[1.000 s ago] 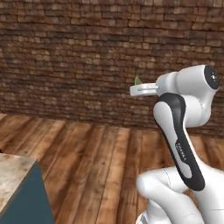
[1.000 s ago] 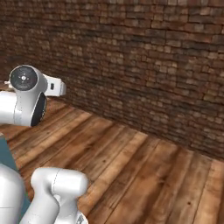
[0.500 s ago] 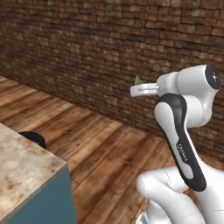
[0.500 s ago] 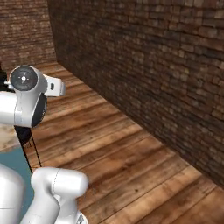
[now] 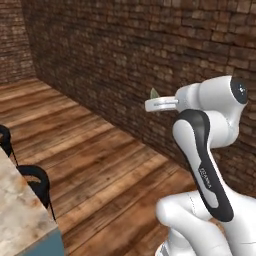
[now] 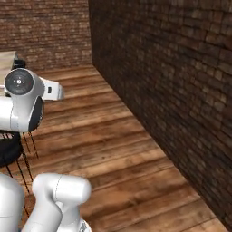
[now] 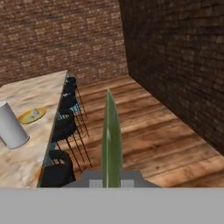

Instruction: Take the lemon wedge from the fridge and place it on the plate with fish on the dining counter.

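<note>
My gripper (image 7: 112, 178) is shut on the lemon wedge (image 7: 111, 135), a thin yellowish-green sliver that rises between the fingers in the hand view. Its pointed tip (image 5: 154, 93) also sticks up above the white hand in the left base view. The plate with fish (image 7: 27, 117) lies far off on the dining counter (image 7: 39, 89), yellow-rimmed, with the pale fish (image 7: 37, 112) on it. A corner of the dining counter (image 5: 17, 200) also shows at the lower left of the left base view. The fridge is out of view.
A white paper-towel roll (image 7: 11, 125) stands next to the plate. A row of black stools (image 7: 65, 124) lines the counter's right side, also seen as stools (image 5: 35, 180) in the left base view. A dark brick wall (image 6: 172, 77) runs along the right, with open wooden floor (image 5: 115, 165) between.
The base has turned, so the whole scene has shifted: the brick corner, the counter and the stools have come further into view. The arm holds its pose with the wedge still gripped.
</note>
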